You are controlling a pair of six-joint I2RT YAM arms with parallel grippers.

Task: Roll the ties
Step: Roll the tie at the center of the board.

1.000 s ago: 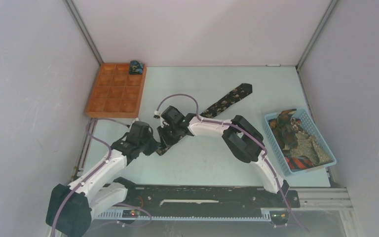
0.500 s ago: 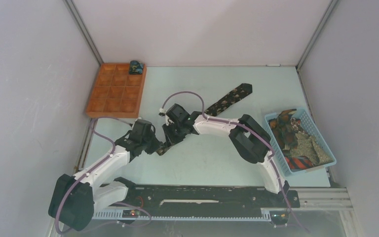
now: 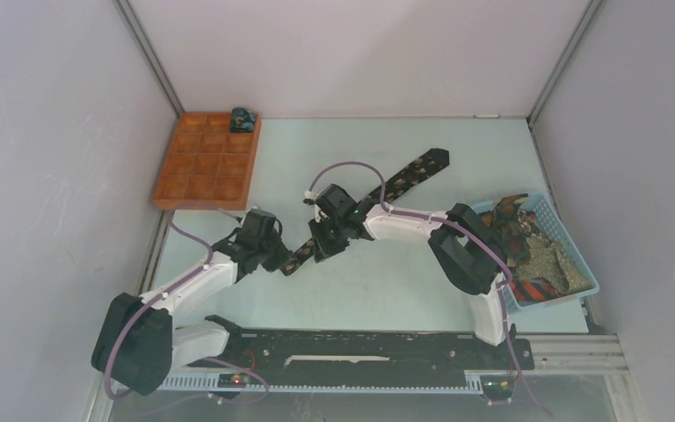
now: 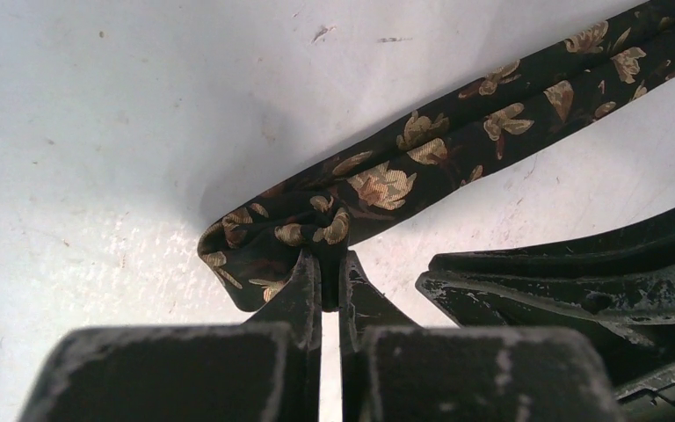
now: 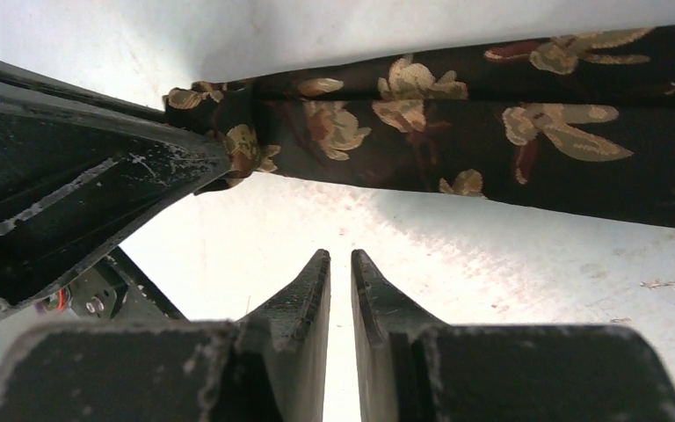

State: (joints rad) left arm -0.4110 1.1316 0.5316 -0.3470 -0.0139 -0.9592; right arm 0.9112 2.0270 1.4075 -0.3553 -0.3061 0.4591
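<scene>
Fingers [image 4: 303, 290] of the left hand [image 4: 330, 264] are clamping the narrow end of the black leaf-patterned tie [image 4: 457, 141], stretching diagonally across the tabletop [image 3: 360, 290] at mid-frame, while the right hand [image 5: 340, 264] is hovering beside it, nearly together, empty.

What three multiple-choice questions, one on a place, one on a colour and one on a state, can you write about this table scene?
1. Where in the orange tray does the rolled tie sit?
A. the far right corner compartment
B. the near left corner compartment
C. a middle compartment

2. Which colour is the basket of loose ties?
A. green
B. blue
C. white

3. How is the left gripper?
A. wide open above the table
B. shut on nothing
C. shut on the near end of the black tie

Key: 1 A, the bundle fills the far right corner in the top view; 2 B, its mesh walls are blue; 3 C, the left wrist view shows fabric pinched between the fingers.
</scene>
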